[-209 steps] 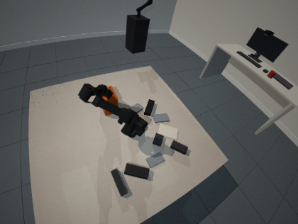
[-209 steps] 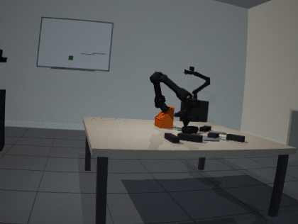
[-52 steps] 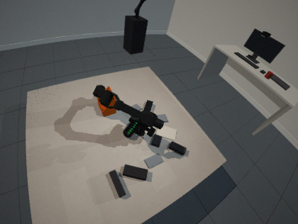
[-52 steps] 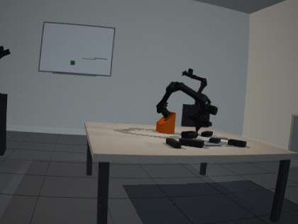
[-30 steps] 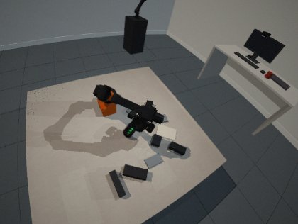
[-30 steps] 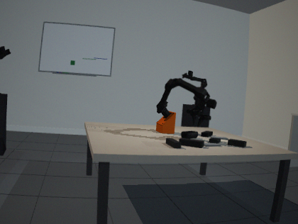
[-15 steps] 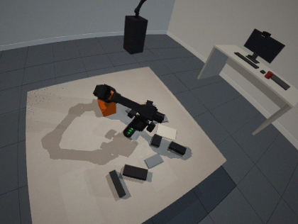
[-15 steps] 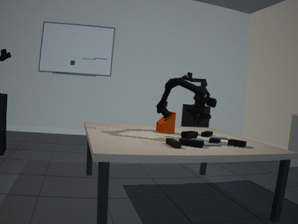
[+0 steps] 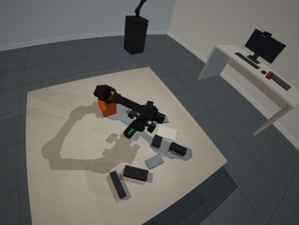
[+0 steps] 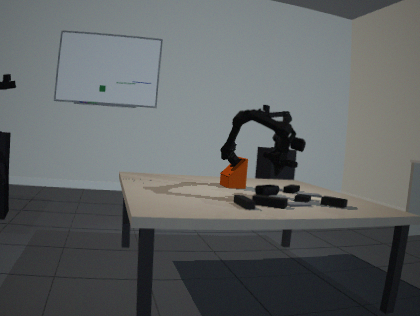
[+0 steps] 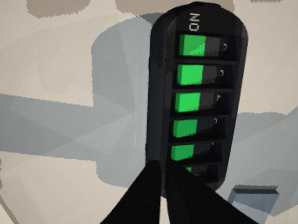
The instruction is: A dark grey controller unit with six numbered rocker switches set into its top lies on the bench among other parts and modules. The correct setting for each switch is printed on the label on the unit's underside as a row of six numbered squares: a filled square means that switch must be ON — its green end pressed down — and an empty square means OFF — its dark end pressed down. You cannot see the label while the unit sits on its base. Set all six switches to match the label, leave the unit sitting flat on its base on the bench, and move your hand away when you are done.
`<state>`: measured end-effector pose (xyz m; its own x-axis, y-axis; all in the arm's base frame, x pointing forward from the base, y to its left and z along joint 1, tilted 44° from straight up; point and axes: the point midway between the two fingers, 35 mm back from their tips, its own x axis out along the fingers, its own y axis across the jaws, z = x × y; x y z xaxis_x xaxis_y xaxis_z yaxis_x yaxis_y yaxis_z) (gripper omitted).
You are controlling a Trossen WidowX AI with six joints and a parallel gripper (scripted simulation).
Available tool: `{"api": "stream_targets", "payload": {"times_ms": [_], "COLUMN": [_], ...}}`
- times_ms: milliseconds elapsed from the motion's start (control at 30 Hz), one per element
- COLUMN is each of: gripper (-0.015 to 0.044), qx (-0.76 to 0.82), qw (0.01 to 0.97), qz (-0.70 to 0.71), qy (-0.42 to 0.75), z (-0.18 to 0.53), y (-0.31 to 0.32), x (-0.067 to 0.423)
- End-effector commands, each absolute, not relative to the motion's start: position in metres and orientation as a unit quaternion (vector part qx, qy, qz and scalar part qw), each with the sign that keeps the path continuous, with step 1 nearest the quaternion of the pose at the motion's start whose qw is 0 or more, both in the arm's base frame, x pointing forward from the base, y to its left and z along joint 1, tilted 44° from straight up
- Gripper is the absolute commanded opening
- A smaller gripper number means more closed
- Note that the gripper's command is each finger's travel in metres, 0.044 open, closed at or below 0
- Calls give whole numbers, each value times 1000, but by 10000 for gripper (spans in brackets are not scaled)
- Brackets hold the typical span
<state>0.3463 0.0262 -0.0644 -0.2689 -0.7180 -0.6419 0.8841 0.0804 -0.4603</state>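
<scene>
The dark grey controller unit (image 9: 132, 133) (image 11: 200, 90) lies flat on its base on the bench, switches up. In the wrist view its rocker switches run in a column, green ends to the left and dark ends to the right, with "ON" printed at the far end. The nearest switch is partly hidden behind my fingers. My gripper (image 9: 138, 128) (image 10: 283, 167) (image 11: 161, 169) is shut, with nothing between the fingers. Its tips sit together just over the near end of the unit, at the lowest switch. The label on the underside is hidden.
The orange arm base (image 9: 107, 107) (image 10: 234, 175) stands behind the unit. A white plate (image 9: 167, 132), a grey plate (image 9: 154, 161) and several dark modules (image 9: 135, 172) (image 9: 117, 184) (image 9: 177, 148) (image 9: 156, 141) lie to the right and front. The bench edge (image 10: 260, 216) is nearer the camera.
</scene>
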Motion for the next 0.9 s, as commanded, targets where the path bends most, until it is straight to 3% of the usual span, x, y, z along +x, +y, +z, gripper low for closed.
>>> {"api": "stream_targets", "payload": {"times_ms": [0,467,533,733,867], "gripper": [79,440,440,282,177], "qx": [97,97,97,103,103], "qw": [597,597,597,610,611], "qz": [-671,-671,-671,-655,-655], "qy": [429,429,429,433,434], "z": [-64,-64,-64,-10,-8], "y": [26,26,26,77,80], "x": [346,346,346,351,351]}}
